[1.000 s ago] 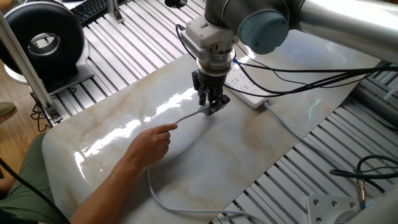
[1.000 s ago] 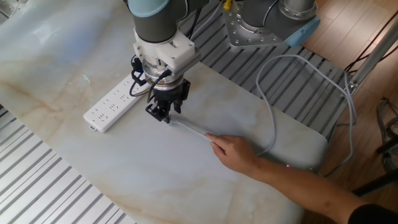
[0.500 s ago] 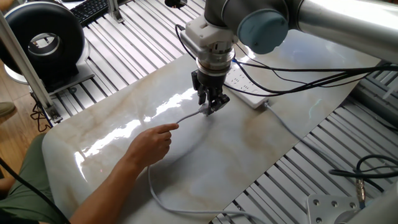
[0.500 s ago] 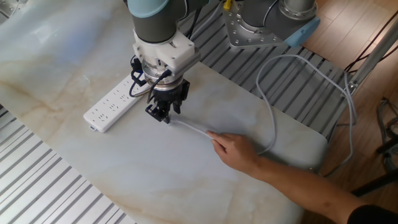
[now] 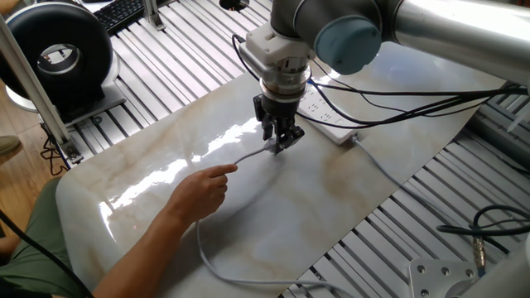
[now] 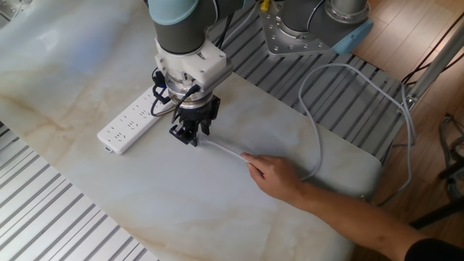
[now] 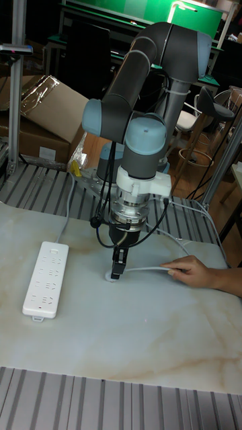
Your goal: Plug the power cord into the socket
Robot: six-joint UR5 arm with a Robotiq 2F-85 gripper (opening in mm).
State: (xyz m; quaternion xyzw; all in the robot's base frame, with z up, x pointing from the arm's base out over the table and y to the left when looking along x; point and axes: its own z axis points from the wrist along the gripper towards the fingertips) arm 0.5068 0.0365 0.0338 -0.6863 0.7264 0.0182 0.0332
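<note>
The power cord (image 5: 248,155) is a thin light-grey cable lying on the marble tabletop, and its plug end sits under my gripper (image 5: 279,146). The fingers are down at the table and closed on that plug end (image 7: 109,275). The socket (image 5: 327,116), a long white power strip, lies flat just behind the gripper. In the other fixed view the gripper (image 6: 190,138) stands a short way right of the strip (image 6: 134,119). The tall view shows the strip (image 7: 46,269) well left of the gripper (image 7: 115,272). The cord (image 6: 225,148) runs away under a person's hand.
A person's hand (image 5: 203,190) holds the cord close to the gripper, also seen as hand (image 6: 279,177) and hand (image 7: 195,272). The cord loops off the table edge (image 6: 319,145). Black robot cables (image 5: 397,99) hang over the strip. Slatted metal frame surrounds the slab.
The gripper has shifted very slightly while staying down on the plug end. The hand and the strip have not moved.
</note>
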